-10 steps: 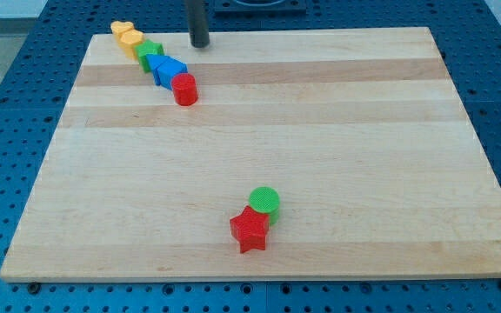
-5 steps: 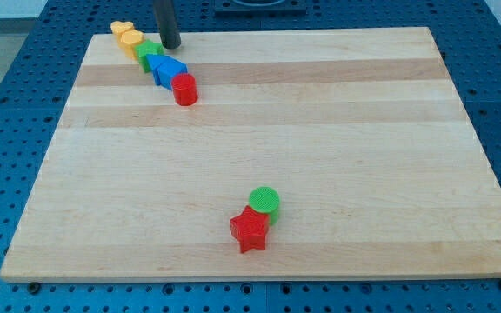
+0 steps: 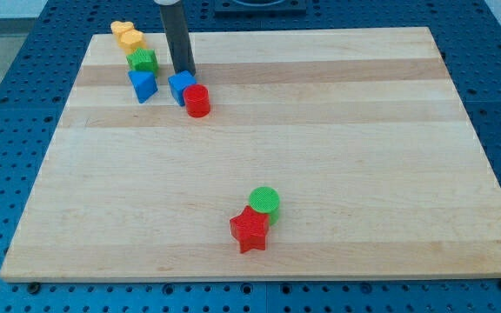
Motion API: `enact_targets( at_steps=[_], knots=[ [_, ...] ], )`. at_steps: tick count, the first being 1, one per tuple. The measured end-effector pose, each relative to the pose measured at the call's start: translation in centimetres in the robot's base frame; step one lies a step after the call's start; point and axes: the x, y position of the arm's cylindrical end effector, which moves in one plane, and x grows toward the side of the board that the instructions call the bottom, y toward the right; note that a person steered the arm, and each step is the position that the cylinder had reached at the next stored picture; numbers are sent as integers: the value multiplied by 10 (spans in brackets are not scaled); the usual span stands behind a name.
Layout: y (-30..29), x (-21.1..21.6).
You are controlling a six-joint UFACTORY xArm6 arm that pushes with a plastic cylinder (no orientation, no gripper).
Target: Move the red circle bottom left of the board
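Left of my tip [image 3: 183, 73] sat two yellow blocks [image 3: 127, 36], a green block [image 3: 143, 61] and a blue triangle [image 3: 143, 85], while my tip, a bare rod with no jaws, touched the blue cube [image 3: 181, 87], the red circle [image 3: 197, 101] just below-right on the surface [image 3: 337, 156].

Rod: plain dark grey cylinder, smooth, slight sheen, no visible markings, cables or screws; my tip [image 3: 183, 73] blunt, same colour.
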Motion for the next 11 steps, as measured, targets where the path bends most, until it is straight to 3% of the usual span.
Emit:
enact_targets(
  at_steps=[4,6,9,11],
  knots=[
    [77,68],
    [31,74],
    [3,166],
    [8,203]
  ],
)
